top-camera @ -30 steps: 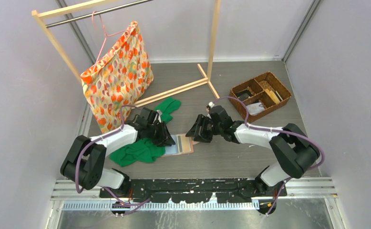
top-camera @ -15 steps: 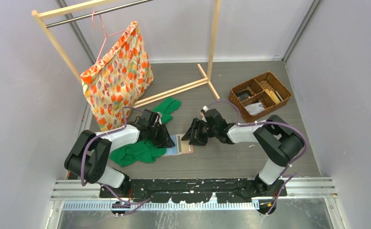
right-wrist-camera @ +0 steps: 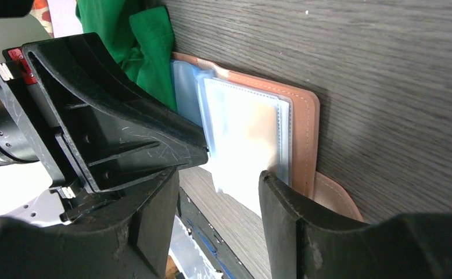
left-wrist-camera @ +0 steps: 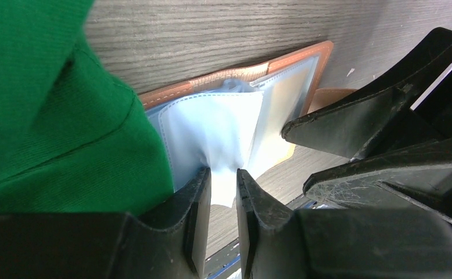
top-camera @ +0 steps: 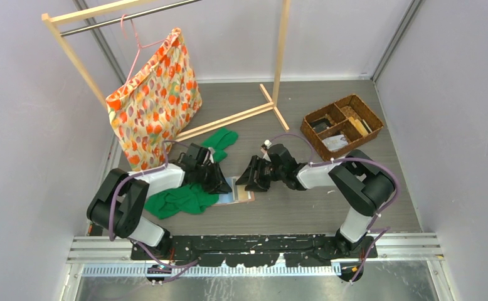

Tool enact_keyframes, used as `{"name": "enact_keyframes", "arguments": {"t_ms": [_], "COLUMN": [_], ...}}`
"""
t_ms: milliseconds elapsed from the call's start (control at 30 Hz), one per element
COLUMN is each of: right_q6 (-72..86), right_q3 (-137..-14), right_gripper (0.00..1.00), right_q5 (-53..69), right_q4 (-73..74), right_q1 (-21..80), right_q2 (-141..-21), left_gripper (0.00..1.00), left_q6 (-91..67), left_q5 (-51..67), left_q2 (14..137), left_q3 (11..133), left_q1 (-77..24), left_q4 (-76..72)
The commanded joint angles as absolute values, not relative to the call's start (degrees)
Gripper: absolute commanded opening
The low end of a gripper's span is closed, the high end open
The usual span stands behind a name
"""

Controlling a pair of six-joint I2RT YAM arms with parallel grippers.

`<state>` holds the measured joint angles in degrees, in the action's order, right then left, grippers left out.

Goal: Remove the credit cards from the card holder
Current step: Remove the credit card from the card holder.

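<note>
The salmon-pink card holder (top-camera: 240, 190) lies open on the table between my two grippers, its pale blue-grey clear sleeves facing up. In the left wrist view its cover (left-wrist-camera: 241, 72) frames the sleeves, and my left gripper (left-wrist-camera: 223, 174) is slightly open at the near edge of one pale sleeve. My right gripper (right-wrist-camera: 219, 177) is open just over the holder, with one finger (right-wrist-camera: 287, 221) at the salmon cover's (right-wrist-camera: 304, 133) edge beside the snap tab (right-wrist-camera: 334, 195). No loose card shows; I cannot tell what is in the sleeves. In the top view the grippers nearly touch over the holder.
A green cloth (top-camera: 182, 199) lies under my left gripper against the holder's left side, with another green piece (top-camera: 220, 138) behind. A brown wicker basket (top-camera: 342, 125) stands back right. A patterned bag (top-camera: 153, 100) hangs on a wooden rack (top-camera: 280, 50) at back left.
My right gripper has moved left and down, to the card holder's right edge. My left gripper has stayed on the holder.
</note>
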<state>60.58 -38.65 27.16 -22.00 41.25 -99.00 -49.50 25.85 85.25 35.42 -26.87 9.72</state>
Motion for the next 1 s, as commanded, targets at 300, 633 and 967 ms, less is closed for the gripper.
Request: {"name": "enact_keyframes", "arguments": {"t_ms": [300,633,967], "right_q6": [57.45,56.56,57.06], "right_q3": [-36.11,-34.87,-36.32], "right_gripper": [0.58,0.58,0.58], "right_q5": [18.74,19.0,21.18], "right_q4": [-15.09,-14.46,-16.72], "right_q1": [41.7,41.66,42.57], "right_q2": [-94.59,-94.15,-96.47], "left_gripper": [0.26,0.24,0.24], "left_q6": [-46.04,-46.32,-46.23], "left_q5": [20.47,21.59,21.5], "left_q2": [84.44,90.5,91.4], "left_q3": [34.54,35.51,35.52], "left_q1": [-26.98,-27.77,-27.77], "left_q4": [13.51,10.66,10.25]}}
